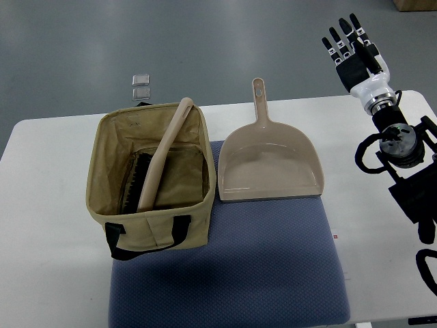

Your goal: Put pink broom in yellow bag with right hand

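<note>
Broom in bag, right robot hand clear — task looks complete.

Pink broom (158,160) stands inside the yellow bag (151,225) at 9 o'clock of the blue mat (273,260), bristles down on the floor of the bag, handle leaning on the far rim at 12 — likely because it is longer than the bag is deep. Matching dustpan (270,164) lies just right of the bag. Right robot hand (351,44) hangs at 2 o'clock over the bench (48,273) edge, fingers spread, holding nothing.

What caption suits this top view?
Broom stands in the bag beside the dustpan; right hand raised, empty.
</note>
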Robot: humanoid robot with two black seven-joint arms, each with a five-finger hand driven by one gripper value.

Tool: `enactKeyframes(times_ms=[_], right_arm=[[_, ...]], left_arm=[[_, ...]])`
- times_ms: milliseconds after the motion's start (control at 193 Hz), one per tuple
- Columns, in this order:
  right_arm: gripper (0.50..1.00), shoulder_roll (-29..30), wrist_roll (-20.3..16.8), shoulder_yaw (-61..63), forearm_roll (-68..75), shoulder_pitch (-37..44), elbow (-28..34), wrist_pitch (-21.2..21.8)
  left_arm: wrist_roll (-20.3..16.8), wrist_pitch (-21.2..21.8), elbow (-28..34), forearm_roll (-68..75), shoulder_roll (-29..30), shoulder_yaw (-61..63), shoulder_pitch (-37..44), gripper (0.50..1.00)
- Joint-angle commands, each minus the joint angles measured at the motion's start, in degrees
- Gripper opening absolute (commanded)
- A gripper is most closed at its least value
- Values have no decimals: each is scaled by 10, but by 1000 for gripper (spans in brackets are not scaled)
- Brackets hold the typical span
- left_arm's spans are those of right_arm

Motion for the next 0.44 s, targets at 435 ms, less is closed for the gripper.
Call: enactKeyframes(times_ms=[435], right_arm=[[928,13,1,18,2,-10,-7,2]], left_arm=[[0,0,1,-1,0,1,0,1000]])
